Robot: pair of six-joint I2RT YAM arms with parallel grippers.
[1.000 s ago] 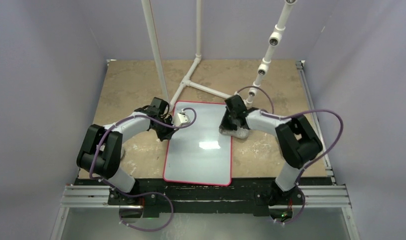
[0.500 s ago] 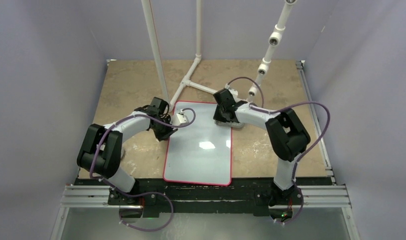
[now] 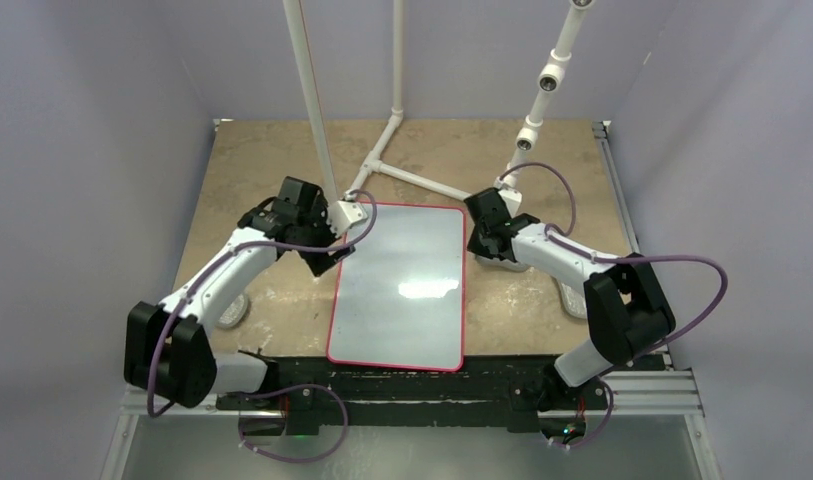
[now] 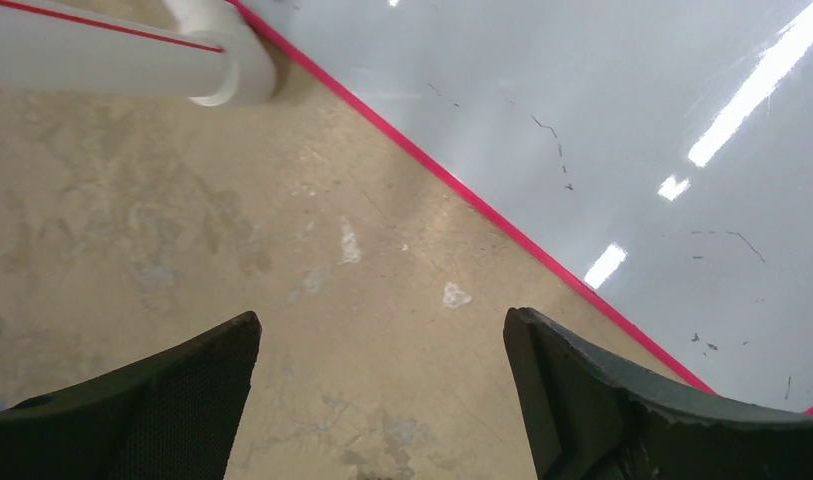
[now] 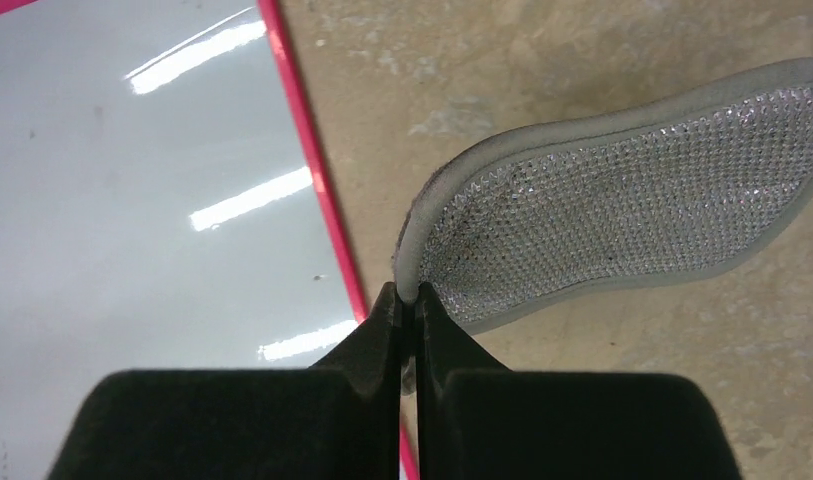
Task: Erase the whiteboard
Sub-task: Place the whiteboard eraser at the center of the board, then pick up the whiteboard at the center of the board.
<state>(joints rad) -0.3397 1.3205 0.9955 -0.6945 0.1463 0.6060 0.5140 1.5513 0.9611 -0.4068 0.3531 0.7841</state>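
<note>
The whiteboard (image 3: 397,300), white with a thin red border, lies flat in the middle of the table. In the left wrist view the whiteboard (image 4: 632,120) carries only faint black specks. My left gripper (image 3: 327,250) hovers at the board's top-left corner. In its own view the left gripper (image 4: 377,340) stands open over bare table, holding nothing. My right gripper (image 3: 489,247) sits just off the board's upper right edge. In its wrist view the right gripper (image 5: 407,295) is shut on the rim of a grey-silver textured pad (image 5: 622,200), which hangs over the table beside the whiteboard (image 5: 132,200).
A white PVC pipe frame (image 3: 397,175) stands at the back, with a pipe foot (image 4: 102,60) close to the board's top-left corner. Purple walls close in on both sides. An aluminium rail (image 3: 412,395) runs along the near edge.
My left gripper has opened, let go of the board's corner and risen. The right gripper swept the pad onto the board's top, then back off its right edge.
</note>
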